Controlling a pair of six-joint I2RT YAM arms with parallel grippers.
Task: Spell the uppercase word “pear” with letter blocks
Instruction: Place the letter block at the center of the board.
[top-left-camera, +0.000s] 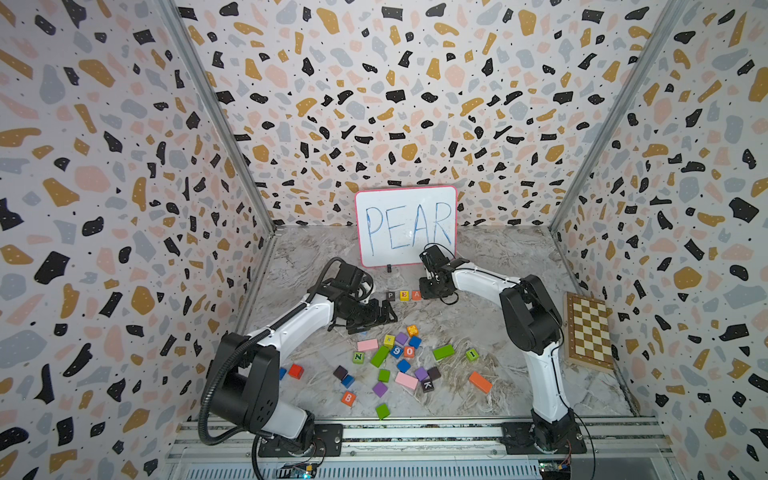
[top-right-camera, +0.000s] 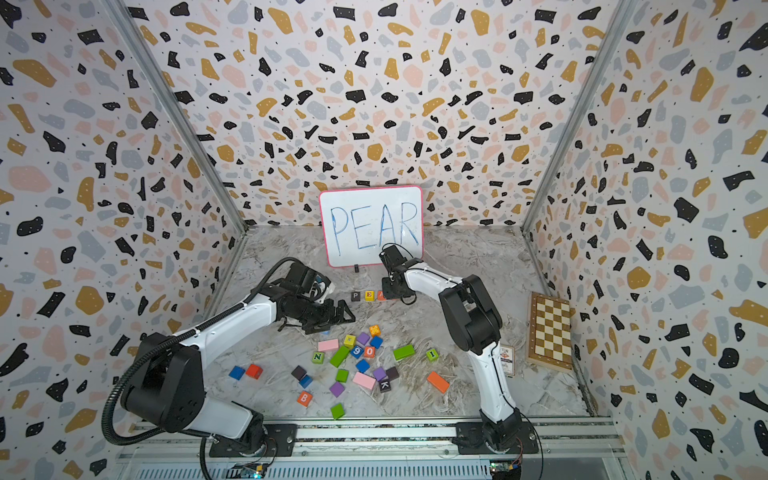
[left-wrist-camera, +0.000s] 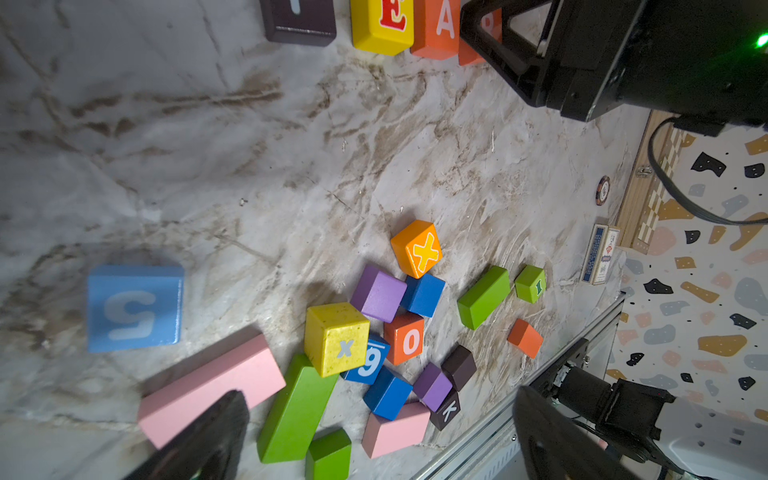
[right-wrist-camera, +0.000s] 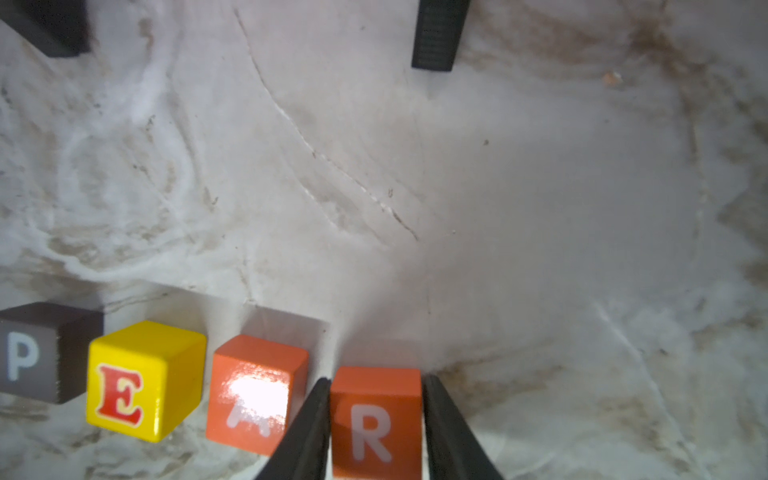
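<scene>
Three letter blocks stand in a row on the marble table in both top views: dark P (top-left-camera: 390, 296), yellow E (top-left-camera: 404, 295) and orange A (top-left-camera: 416, 295). The right wrist view shows P (right-wrist-camera: 25, 357), E (right-wrist-camera: 141, 382), A (right-wrist-camera: 253, 395) and, just right of A, the orange R (right-wrist-camera: 376, 432). My right gripper (right-wrist-camera: 376, 379) is shut on the R block, which sits on the table; in the top views the gripper (top-left-camera: 430, 291) hides R. My left gripper (top-left-camera: 384, 313) hovers open and empty in front of the row, over the loose pile (left-wrist-camera: 380, 395).
A whiteboard (top-left-camera: 405, 224) reading PEAR leans on the back wall. Several loose coloured blocks lie in the middle front, among them orange B (top-left-camera: 348, 398), dark K (top-left-camera: 427, 385) and a light blue 5 (left-wrist-camera: 135, 307). A chessboard (top-left-camera: 588, 332) lies at the right wall.
</scene>
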